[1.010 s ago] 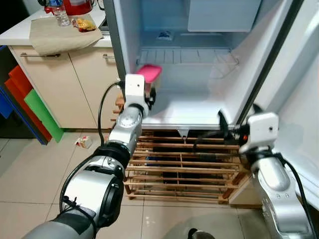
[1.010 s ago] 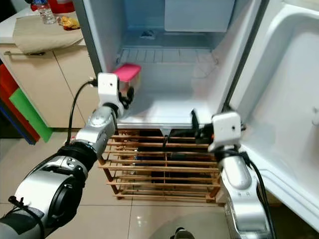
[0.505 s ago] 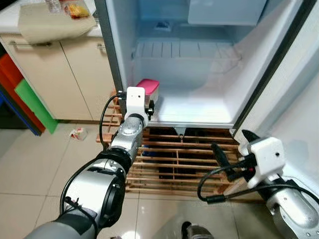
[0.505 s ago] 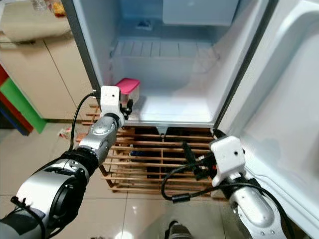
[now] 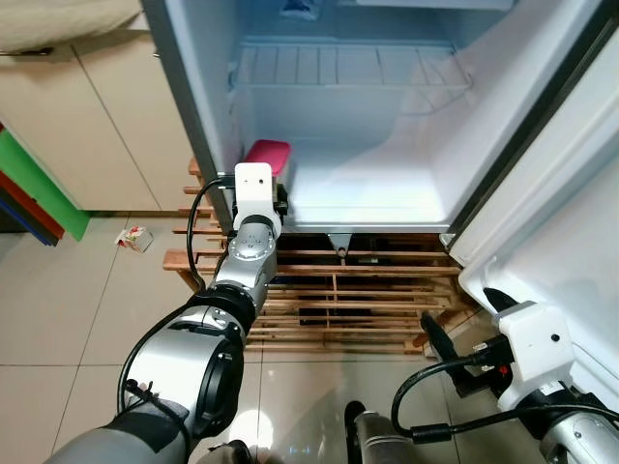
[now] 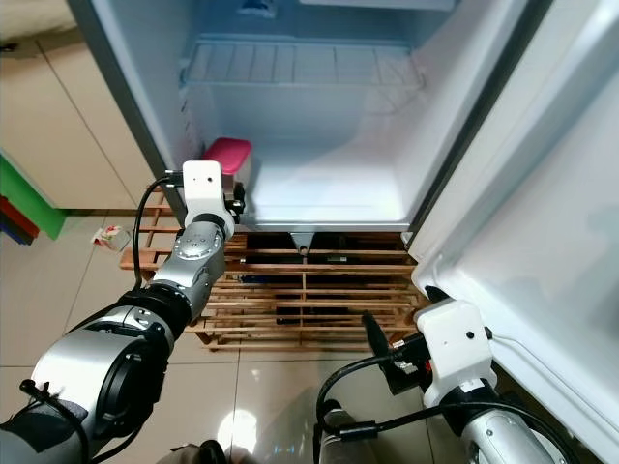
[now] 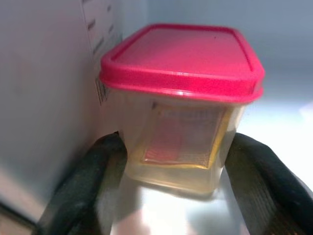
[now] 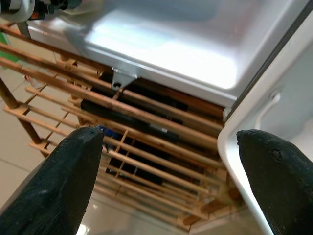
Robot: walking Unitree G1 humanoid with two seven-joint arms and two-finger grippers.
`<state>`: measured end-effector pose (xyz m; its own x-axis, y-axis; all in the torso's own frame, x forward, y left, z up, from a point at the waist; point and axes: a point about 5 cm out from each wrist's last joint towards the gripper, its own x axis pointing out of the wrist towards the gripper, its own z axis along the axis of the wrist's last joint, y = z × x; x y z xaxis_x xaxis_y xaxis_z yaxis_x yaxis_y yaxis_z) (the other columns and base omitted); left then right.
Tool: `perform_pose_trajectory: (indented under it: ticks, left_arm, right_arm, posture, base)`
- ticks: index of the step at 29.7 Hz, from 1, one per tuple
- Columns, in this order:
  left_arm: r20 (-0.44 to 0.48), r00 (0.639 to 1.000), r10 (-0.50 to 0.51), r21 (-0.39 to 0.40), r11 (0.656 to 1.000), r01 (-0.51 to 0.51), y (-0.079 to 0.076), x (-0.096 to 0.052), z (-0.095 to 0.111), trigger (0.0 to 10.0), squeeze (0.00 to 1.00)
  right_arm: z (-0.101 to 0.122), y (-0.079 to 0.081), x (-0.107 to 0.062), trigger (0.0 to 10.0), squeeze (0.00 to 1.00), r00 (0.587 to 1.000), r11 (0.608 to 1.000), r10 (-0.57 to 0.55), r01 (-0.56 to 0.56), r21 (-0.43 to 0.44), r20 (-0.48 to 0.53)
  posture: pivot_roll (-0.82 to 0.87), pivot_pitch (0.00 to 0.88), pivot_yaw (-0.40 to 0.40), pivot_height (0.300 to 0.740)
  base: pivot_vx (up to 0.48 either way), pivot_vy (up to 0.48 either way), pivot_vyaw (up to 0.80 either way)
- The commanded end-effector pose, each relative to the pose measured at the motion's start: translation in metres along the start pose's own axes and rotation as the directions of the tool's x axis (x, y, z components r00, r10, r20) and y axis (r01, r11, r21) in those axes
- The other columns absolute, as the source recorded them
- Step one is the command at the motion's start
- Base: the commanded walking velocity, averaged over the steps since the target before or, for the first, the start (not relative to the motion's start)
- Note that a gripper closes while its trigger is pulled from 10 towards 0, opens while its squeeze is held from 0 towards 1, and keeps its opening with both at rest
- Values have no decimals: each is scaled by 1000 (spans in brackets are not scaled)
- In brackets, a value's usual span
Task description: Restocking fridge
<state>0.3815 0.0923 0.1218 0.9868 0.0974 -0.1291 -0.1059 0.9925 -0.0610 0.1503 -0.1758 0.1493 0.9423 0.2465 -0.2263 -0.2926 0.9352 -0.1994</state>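
Left gripper point(image 7: 171, 181) sits at the front left corner of the fridge floor point(image 5: 387, 193), the 2 black fingers point(image 7: 85, 181) closed on either side of the tub point(image 7: 178, 103). From the left wrist view the fingertips reach only the tub's near bottom corners; they touch the walls. My read: clamped, since the fingers press on both sides of the tub.

Tub: clear body, pink lid point(image 5: 268, 155), upright, hard against the fridge's left inner wall point(image 5: 208, 116). It lies dead ahead of the gripper, at 12 o'clock along the finger axis. Its long axis runs front-to-back into the fridge, in line with the fingers, so the short sides face the gripper and the back wall.

Key relation: the fingers straddle the tub's width, so the clear exit, once they open, is straight back toward 6 o'clock, out over the fridge lip. Any sideways drift toward 9 o'clock meets the wall; toward 3 o'clock it drags the tub.

Right gripper point(image 8: 166, 171) hangs low at 5 o'clock in the head views, fingers wide apart and holding nothing, facing the wooden rack point(image 5: 358, 300) under the fridge, beside the open door point(image 5: 571, 222). Left arm is far nearer the tub.
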Motion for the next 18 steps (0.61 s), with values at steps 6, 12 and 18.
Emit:
perform_pose_trajectory:
  ticks: [6, 12, 18]
  left_arm:
    - [6, 1000, -31, -24, 999, 31, -25, -3, 8, 10000, 1000]
    - [69, 997, -46, 5, 999, 46, -26, 1, 24, 10000, 1000]
    - [145, 987, -76, 33, 997, 72, -28, 4, 42, 10000, 1000]
  right_arm:
    - [1, 4, -4, 10000, 0, 1000, 1000, -24, 24, 8, -10]
    - [-1, 5, -1, 10000, 0, 1000, 999, -29, 30, 13, -9]
    - [0, 5, 7, 10000, 0, 1000, 1000, -24, 24, 5, 9]
  posture:
    - [-422, 250, 56, 740]
    - [-407, 231, 60, 740]
    - [-388, 203, 60, 740]
  base:
    - [0, 0, 0]
    - [0, 0, 0]
    - [0, 0, 0]
